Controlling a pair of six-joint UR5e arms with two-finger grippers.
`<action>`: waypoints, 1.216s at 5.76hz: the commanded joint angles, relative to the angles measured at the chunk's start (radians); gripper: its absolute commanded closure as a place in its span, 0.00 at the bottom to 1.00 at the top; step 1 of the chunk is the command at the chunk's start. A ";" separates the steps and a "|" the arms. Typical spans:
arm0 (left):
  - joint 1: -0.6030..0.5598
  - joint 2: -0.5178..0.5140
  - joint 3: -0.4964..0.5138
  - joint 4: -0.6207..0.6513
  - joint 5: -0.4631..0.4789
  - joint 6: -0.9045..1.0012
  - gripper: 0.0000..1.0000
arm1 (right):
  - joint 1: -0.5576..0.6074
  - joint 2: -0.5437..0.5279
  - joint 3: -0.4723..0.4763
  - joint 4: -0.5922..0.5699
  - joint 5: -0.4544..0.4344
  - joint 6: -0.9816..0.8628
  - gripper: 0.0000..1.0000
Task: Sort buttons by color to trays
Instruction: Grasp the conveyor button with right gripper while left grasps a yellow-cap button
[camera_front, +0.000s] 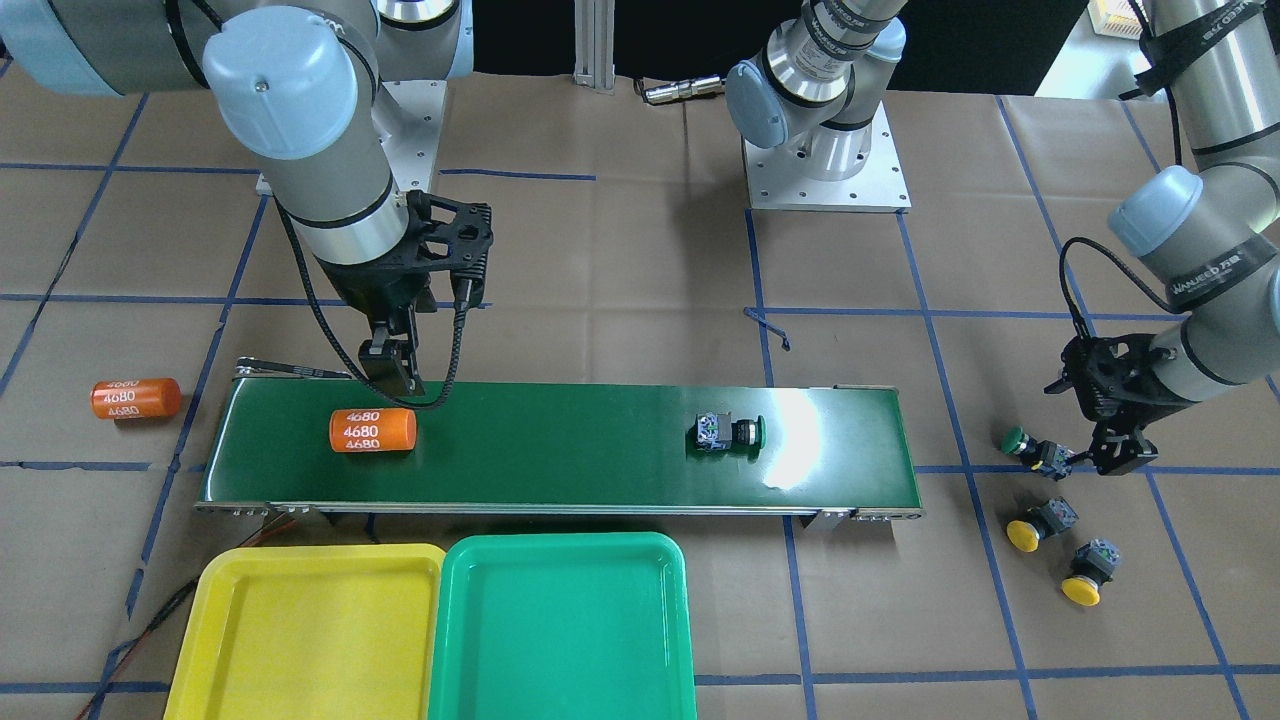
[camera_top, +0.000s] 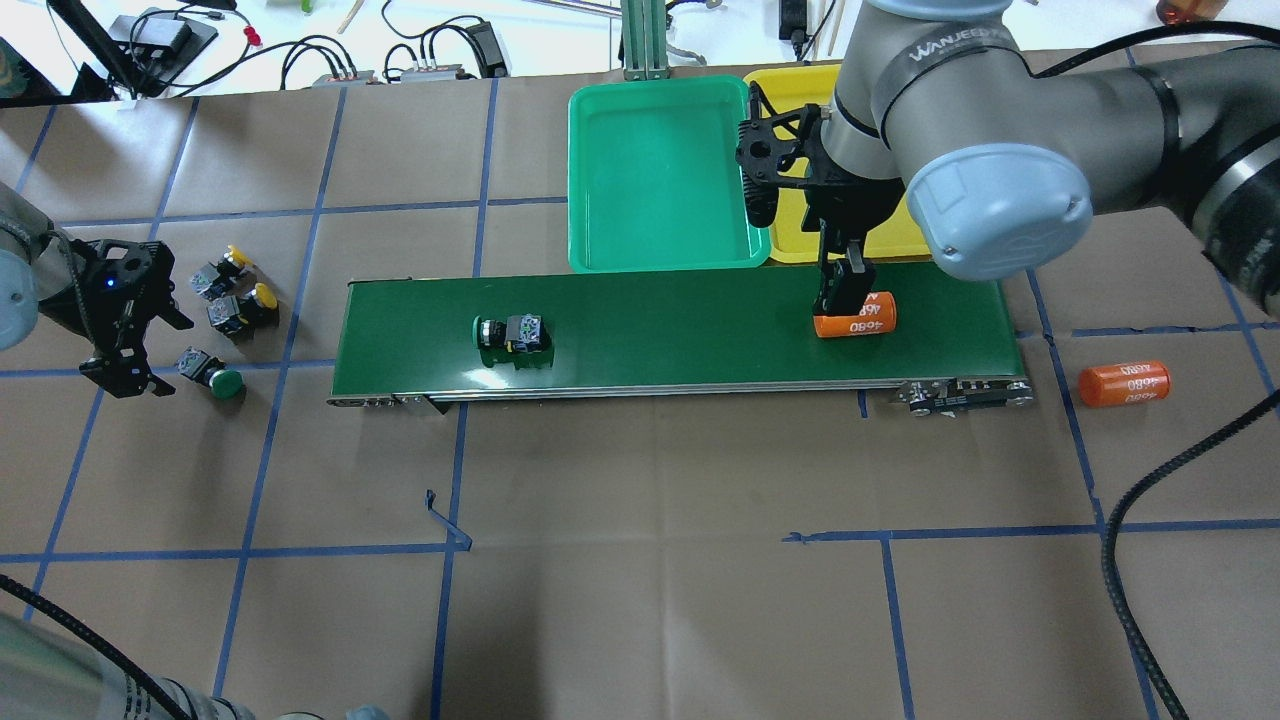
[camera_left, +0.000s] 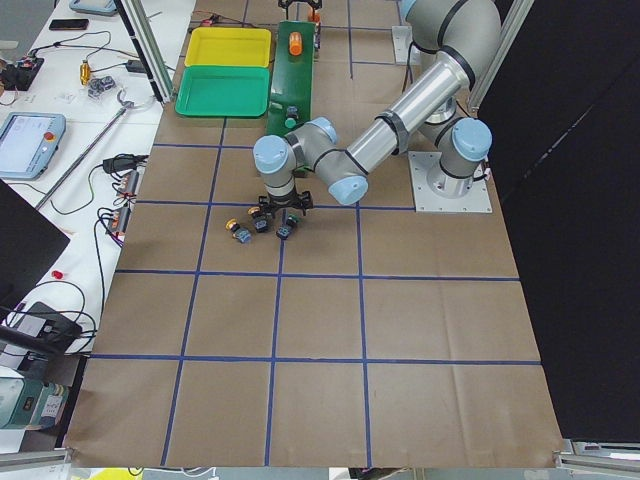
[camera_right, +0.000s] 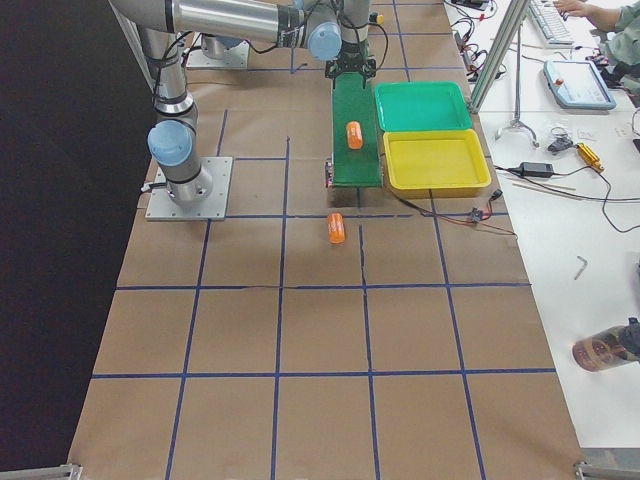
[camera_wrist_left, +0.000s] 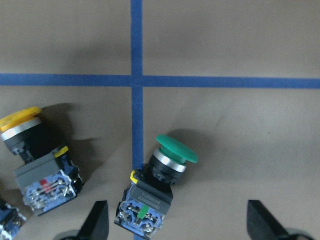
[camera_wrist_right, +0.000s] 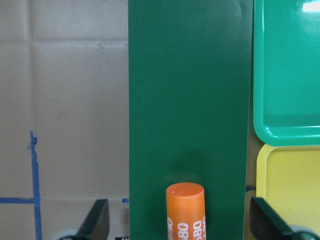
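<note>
Left gripper (camera_wrist_left: 180, 226): jaws wide, holding nothing, low over the bench (camera_front: 620, 280). Green button 1 (camera_wrist_left: 155, 192) lies on its side between the jaws, nearer one of them, across a blue tape line (camera_wrist_left: 136, 100). Yellow button 1 (camera_front: 1040, 524) and yellow button 2 (camera_front: 1090, 573) lie near it on the bench.

Green button 2 (camera_front: 728, 433) lies on its side on the conveyor belt (camera_front: 560, 470).

Right gripper (camera_wrist_right: 181, 226): jaws wide, high above orange cylinder (camera_wrist_right: 185, 210) on the belt, not clamped on it.

Yellow tray (camera_front: 215, 620) and green tray (camera_front: 560, 640) sit side by side, edges touching, beside the belt.
</note>
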 joint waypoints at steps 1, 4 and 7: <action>0.006 -0.069 -0.005 0.064 -0.003 0.202 0.05 | 0.064 0.082 -0.009 -0.097 -0.002 0.056 0.00; 0.007 -0.097 -0.005 0.088 -0.065 0.261 0.33 | 0.092 0.148 -0.029 -0.110 0.000 0.096 0.00; -0.002 -0.027 -0.002 0.074 -0.067 0.137 0.99 | 0.214 0.264 -0.029 -0.287 0.000 0.284 0.00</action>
